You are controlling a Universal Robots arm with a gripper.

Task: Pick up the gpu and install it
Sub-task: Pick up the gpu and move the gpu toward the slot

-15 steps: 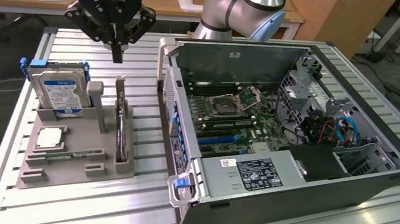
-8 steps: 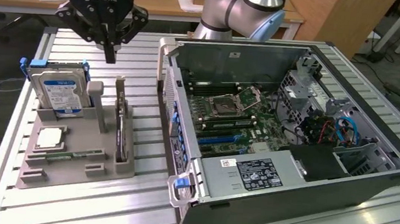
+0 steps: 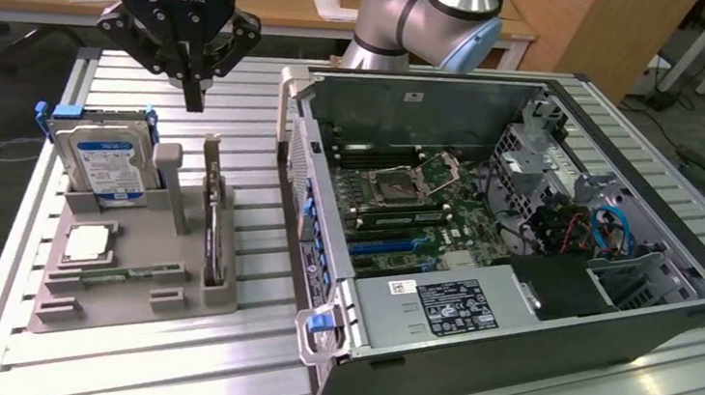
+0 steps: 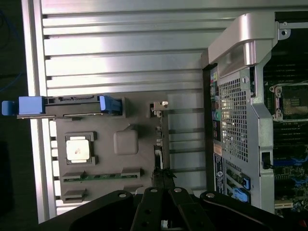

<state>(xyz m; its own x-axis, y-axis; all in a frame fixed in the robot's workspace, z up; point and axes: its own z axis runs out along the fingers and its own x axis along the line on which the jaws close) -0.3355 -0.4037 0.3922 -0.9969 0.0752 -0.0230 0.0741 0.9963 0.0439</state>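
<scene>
Step in hand: the approach to the pickup; judging by how things lie, the card is not yet lifted.
Claw: the gripper hangs tip-down over the far end of the grey holder, its 2 fingers pressed together with nothing between them.
Gpu: the gpu stands on edge in the long slot on the holder's side nearest the computer case, well below the fingertips.
Neighbours: the hard drive stands upright in its own slot just beside the gpu; a processor chip lies flat further along.
Alignment: in the wrist view the card's thin edge runs in line with the fingertips, so the heading looks about right.
Doing it well: the fingers likely need to part before any descent and straddle the board's top edge.
Lift: probably straight up along the slot, without twisting.
Risk: a skewed descent could strike the slot walls or the hard drive.
</scene>
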